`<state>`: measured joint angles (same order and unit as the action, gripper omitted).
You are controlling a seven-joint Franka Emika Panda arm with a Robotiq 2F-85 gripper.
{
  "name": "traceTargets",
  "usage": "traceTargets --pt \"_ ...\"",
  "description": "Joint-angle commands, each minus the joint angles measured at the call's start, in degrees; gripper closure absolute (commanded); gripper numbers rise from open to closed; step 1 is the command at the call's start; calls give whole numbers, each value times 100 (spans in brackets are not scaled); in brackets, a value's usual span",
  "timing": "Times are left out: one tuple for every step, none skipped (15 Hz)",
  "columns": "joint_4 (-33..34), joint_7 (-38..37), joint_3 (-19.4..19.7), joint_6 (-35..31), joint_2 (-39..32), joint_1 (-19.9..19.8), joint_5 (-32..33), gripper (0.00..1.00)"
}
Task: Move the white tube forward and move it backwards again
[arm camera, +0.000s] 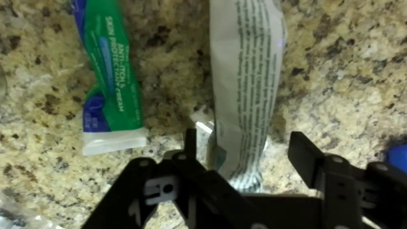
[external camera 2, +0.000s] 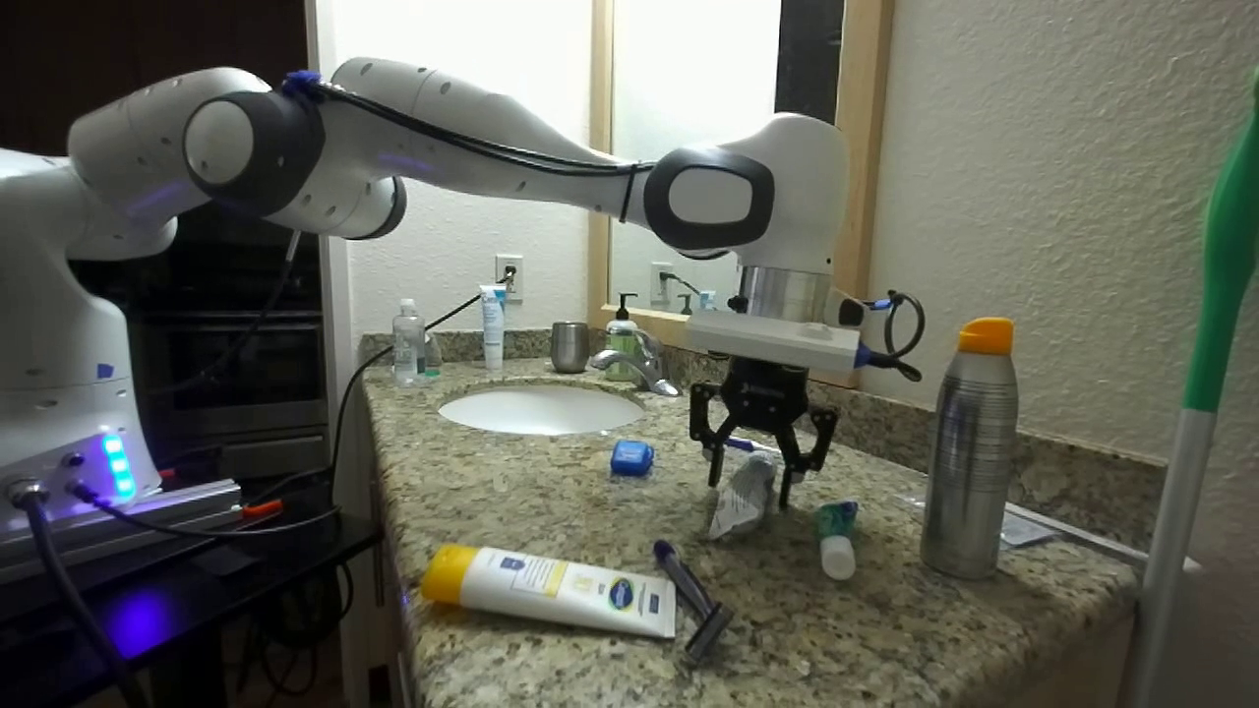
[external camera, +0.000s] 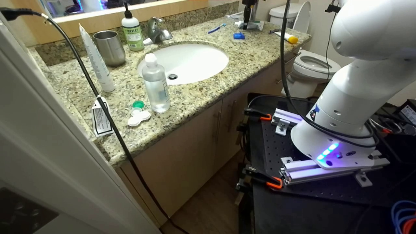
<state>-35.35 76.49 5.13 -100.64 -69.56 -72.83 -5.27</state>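
Note:
The white tube (external camera 2: 740, 506) lies on the granite counter near the wall, crumpled at one end. It also shows partly behind the gripper in an exterior view (external camera: 256, 25). In the wrist view the white tube (arm camera: 244, 82) runs from the top edge down between the fingers, with lines of dark print; its lower end meets the dark gripper body. My gripper (external camera 2: 749, 490) is open, pointing down, one finger on each side of the tube. In the wrist view the gripper (arm camera: 243, 138) has gaps on both sides of the tube, the right one wider.
A green and blue cream tube (arm camera: 111, 70) lies beside the white tube. A blue box (external camera 2: 631, 457), a razor (external camera 2: 693, 600), a yellow-capped tube (external camera 2: 561, 590) and a tall metal can (external camera 2: 972, 452) surround the gripper. The sink (external camera: 195, 61) and clear bottle (external camera: 156, 84) are farther off.

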Motion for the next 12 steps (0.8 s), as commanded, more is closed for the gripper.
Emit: traceTargets --pt "42 289 -249 -67 541 -276 -355 0" --pt "96 312 -273 -98 605 -291 -435 0" --pt "128 375 -268 -37 746 -321 -483 0" --pt "144 582 -252 143 934 -342 -462 0" --pt "124 865 -245 467 1168 -373 -418 0" --pt "118 1132 -237 727 1389 -400 -390 0" --pt "124 1542 -307 1115 1599 -492 -444 0" --pt "148 1828 -335 1439 1804 -568 -490 0" --pt "171 2130 -398 1750 1990 -696 -586 0" --pt "195 2391 -442 2087 2195 -795 -677 0" --pt "350 1866 -243 1651 1815 -552 -528 0" --pt "352 2070 -284 1905 2001 -650 -591 0"
